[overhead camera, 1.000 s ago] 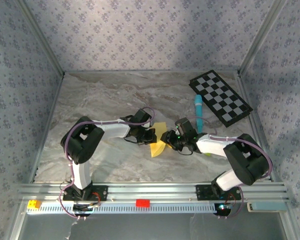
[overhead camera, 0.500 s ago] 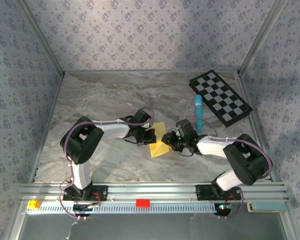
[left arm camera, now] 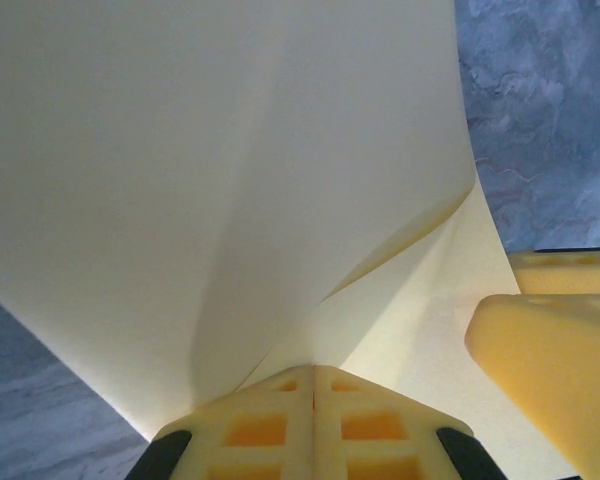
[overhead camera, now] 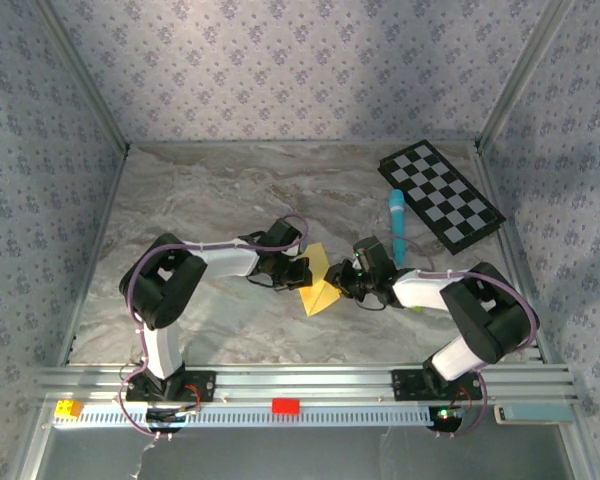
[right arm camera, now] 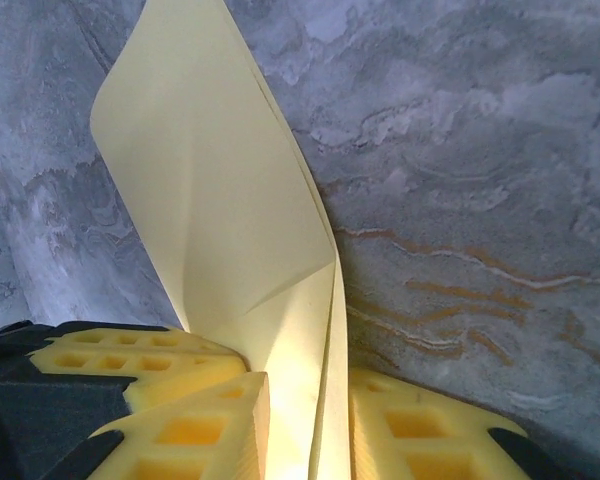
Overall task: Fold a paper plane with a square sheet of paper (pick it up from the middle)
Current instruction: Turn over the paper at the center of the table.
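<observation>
The square sheet of paper [overhead camera: 318,287] is pale yellow, creased, and held up off the marble table between the two grippers in the top view. My left gripper [overhead camera: 299,272] is shut on one edge of it; in the left wrist view the closed pads [left arm camera: 280,425] pinch the paper [left arm camera: 180,150], which rises in a fold. My right gripper [overhead camera: 337,279] straddles the opposite folded edge. In the right wrist view the paper [right arm camera: 220,180] stands between its fingers [right arm camera: 205,425], nearer the right pad, with a gap left on the other side. The right gripper [right arm camera: 308,382] is open.
A black-and-white checkered board [overhead camera: 441,194] lies at the back right, with a light-blue marker [overhead camera: 396,228] beside it, just behind the right arm. The front rail carries a red block [overhead camera: 286,406] and a yellow block [overhead camera: 68,408]. Patterned walls enclose the table.
The right gripper has hardly moved, but its jaws have narrowed around the fold. The left gripper stays shut on the paper in place.
</observation>
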